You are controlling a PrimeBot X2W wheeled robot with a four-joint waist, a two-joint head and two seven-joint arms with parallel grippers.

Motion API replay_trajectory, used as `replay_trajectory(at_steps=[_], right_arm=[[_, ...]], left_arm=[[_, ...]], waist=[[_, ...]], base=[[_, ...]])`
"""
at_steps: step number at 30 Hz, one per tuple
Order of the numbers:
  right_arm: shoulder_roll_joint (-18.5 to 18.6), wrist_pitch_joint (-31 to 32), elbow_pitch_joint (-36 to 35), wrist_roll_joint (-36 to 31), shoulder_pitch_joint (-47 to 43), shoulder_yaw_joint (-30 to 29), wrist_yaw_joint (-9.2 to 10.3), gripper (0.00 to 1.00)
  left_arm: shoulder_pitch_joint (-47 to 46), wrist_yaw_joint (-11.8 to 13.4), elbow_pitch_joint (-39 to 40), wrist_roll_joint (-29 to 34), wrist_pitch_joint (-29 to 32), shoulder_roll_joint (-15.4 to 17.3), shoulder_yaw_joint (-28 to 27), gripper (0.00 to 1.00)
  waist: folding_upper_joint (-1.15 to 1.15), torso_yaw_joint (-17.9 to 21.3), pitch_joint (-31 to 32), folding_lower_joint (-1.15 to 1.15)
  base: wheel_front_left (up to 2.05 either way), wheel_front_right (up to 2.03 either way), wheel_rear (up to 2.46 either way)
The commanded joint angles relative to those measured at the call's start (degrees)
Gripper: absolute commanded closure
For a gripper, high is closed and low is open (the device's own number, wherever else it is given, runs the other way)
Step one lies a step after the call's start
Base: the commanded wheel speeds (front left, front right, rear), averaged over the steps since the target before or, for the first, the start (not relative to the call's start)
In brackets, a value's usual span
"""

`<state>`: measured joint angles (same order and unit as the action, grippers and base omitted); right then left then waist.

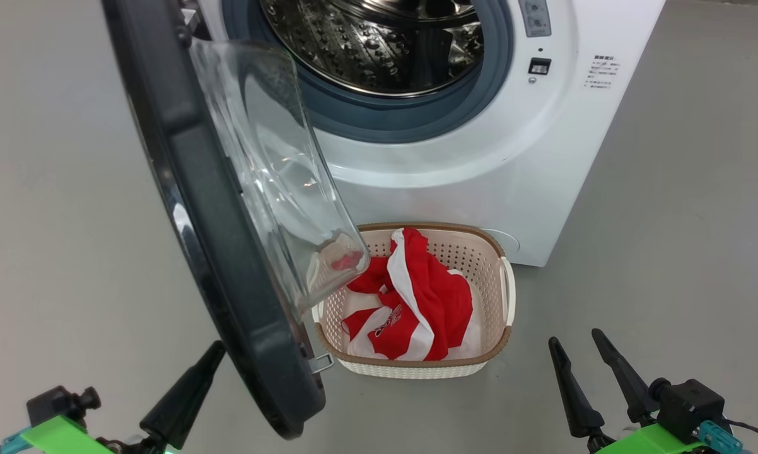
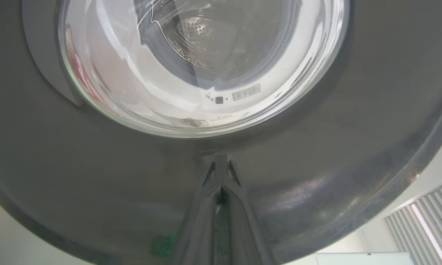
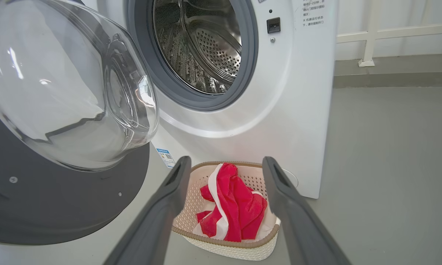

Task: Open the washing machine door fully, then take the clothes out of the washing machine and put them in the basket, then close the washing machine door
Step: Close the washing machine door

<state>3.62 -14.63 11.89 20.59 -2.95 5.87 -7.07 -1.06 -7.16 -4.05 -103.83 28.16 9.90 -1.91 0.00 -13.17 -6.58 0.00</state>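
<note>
The washing machine (image 1: 480,189) stands with its steel drum (image 1: 379,44) showing no fabric. The washing machine door (image 1: 190,189) hangs open toward me, its glass bowl (image 1: 278,164) over the basket's left end. The clothes (image 1: 417,302), red and white, lie in the cream basket (image 1: 480,362) in front of the machine. My left gripper (image 1: 215,350) is shut with nothing in it. Its tips sit at the door's glossy black outer rim (image 2: 96,176), below the window (image 2: 169,92), where the left gripper (image 2: 221,184) mirrors itself. My right gripper (image 1: 574,340) stands open to the right of the basket; the right gripper (image 3: 226,161) frames the clothes (image 3: 232,206).
Grey floor (image 1: 669,252) spreads wide to the right of the basket and machine. A blue label (image 3: 166,157) sits low on the machine front. A wall with a white rail (image 3: 390,31) runs behind on the right.
</note>
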Motion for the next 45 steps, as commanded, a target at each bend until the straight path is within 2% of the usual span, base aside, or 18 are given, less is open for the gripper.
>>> replay_trajectory(at_steps=[1,9,19,33,45], right_arm=[[0.2,-0.4,-1.4,0.1,2.0,1.0,-0.42,0.0],[0.1,-0.4,-1.6,-0.1,2.7,1.0,-0.42,0.0],[0.2,-0.4,-1.8,-0.2,3.5,0.3,-0.42,0.0],[-0.1,-0.4,-2.0,-0.5,4.6,0.1,-0.42,0.0],[-0.5,-0.4,-2.1,-0.3,5.9,-0.4,-0.42,0.0]], left_arm=[[-0.8,-0.3,1.3,0.5,1.1,0.9,-2.5,1.0],[-1.8,-0.3,3.6,3.7,7.6,-2.5,-3.7,1.0],[-4.6,-0.3,5.4,9.0,9.2,-5.8,-1.5,1.0],[-15.7,-0.3,0.9,14.5,-1.9,-7.0,4.8,1.0],[-24.8,-0.3,-4.7,17.8,-12.1,-7.0,7.4,1.0]], waist=[[0.0,0.4,-0.2,0.0],[0.0,2.5,-0.9,0.0],[0.0,6.4,-1.8,0.0],[0.0,12.6,-4.4,0.0],[0.0,18.5,-7.5,0.0]], base=[[0.0,0.0,0.0],[0.0,0.0,0.0],[0.0,0.0,0.0],[0.0,0.0,0.0],[0.0,0.0,0.0]])
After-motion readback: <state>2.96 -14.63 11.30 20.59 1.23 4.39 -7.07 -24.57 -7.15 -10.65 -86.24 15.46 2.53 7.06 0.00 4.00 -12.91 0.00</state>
